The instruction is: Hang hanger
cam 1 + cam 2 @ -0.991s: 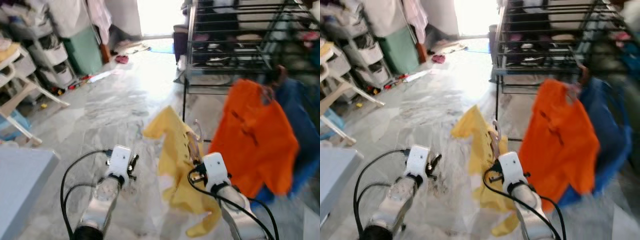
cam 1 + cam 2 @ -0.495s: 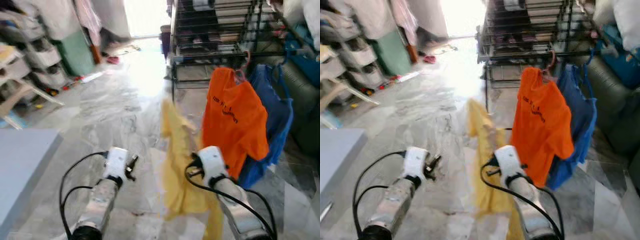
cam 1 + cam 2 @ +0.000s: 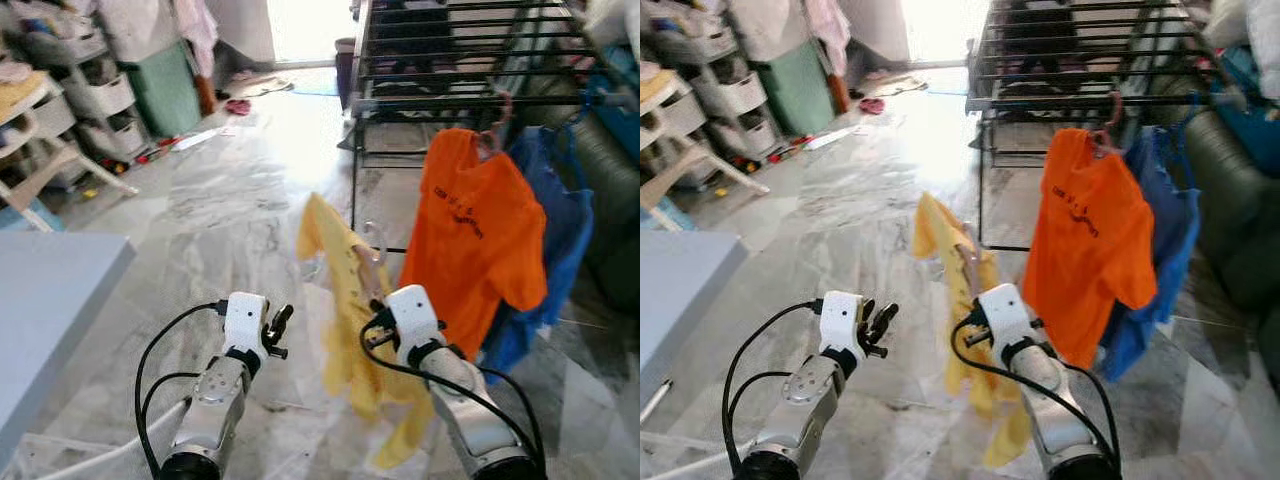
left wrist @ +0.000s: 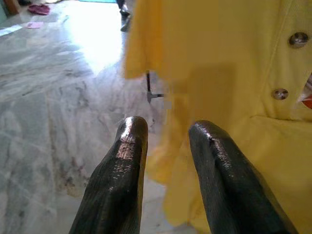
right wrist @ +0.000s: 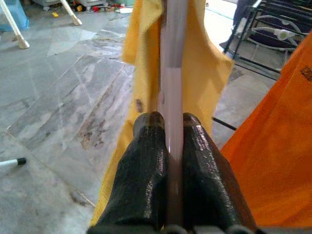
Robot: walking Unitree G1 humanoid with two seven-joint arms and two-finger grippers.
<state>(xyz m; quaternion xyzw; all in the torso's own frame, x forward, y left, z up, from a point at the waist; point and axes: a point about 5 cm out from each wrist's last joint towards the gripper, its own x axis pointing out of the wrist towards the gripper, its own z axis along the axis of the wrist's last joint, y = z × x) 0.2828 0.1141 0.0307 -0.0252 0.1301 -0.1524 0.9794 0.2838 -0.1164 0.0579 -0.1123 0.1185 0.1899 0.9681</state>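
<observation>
At the far left stand white storage drawers (image 3: 95, 95) and a green bin (image 3: 170, 90), with a grey table (image 3: 50, 310) nearer on the left edge. The floor (image 3: 220, 210) is pale marble. The left gripper (image 3: 277, 328) is held out low over the floor, left of the yellow shirt, its two black fingers (image 4: 122, 170) apart with nothing between them. Just right of it, the right gripper (image 5: 168, 126) is raised in the middle of the scene, its fingers pressed together on the pale hanger (image 5: 171, 58), which stands up between them. The yellow shirt (image 3: 345, 300) hangs on this hanger and droops down past the right arm toward the floor. The hanger with its shirt is in the air, near and left of the black drying rack (image 3: 450, 60), not touching the rack's bars. To the right, an orange shirt (image 3: 475, 240) hangs from the rack's near bar on a pink hanger hook (image 3: 497, 125). Just behind and right of it hangs a blue garment (image 3: 555, 230). A dark sofa (image 3: 1230, 200) sits at the far right
</observation>
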